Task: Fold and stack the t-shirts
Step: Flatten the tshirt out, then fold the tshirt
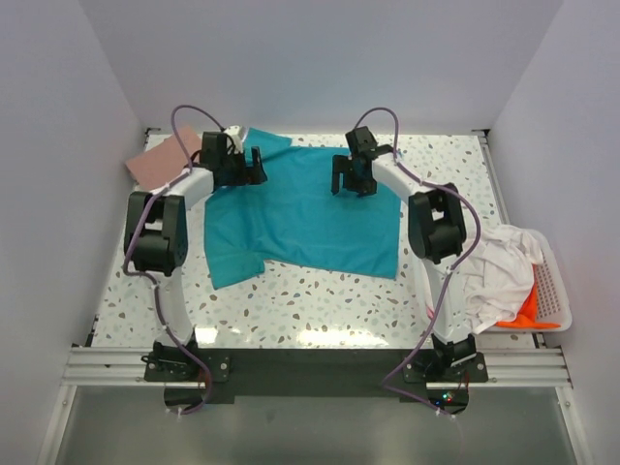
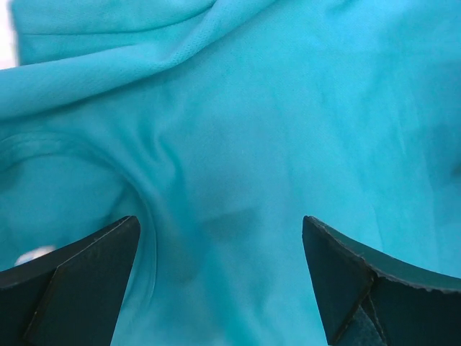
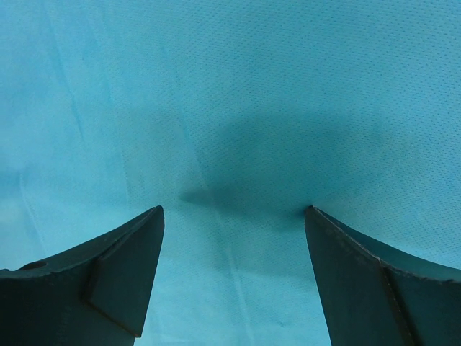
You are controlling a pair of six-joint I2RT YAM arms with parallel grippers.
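Teal cloth t-shirt (image 1: 310, 218): spread over the middle of the speckled table (image 1: 320, 305); near left sleeve rumpled
Left jaws: released, empty; close over its far left edge
Right jaws: released, empty; close over its far right part
Dusty pink shirt (image 1: 165, 160): far left corner
White shirts (image 1: 494, 266), orange shirt (image 1: 533, 312): heaped in white slotted plastic basket (image 1: 560, 295), right edge

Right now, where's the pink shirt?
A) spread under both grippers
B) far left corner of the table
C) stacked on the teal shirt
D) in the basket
B: the pink shirt lies at the far left corner of the table, left of the teal shirt; the basket shows white cloth and orange cloth.
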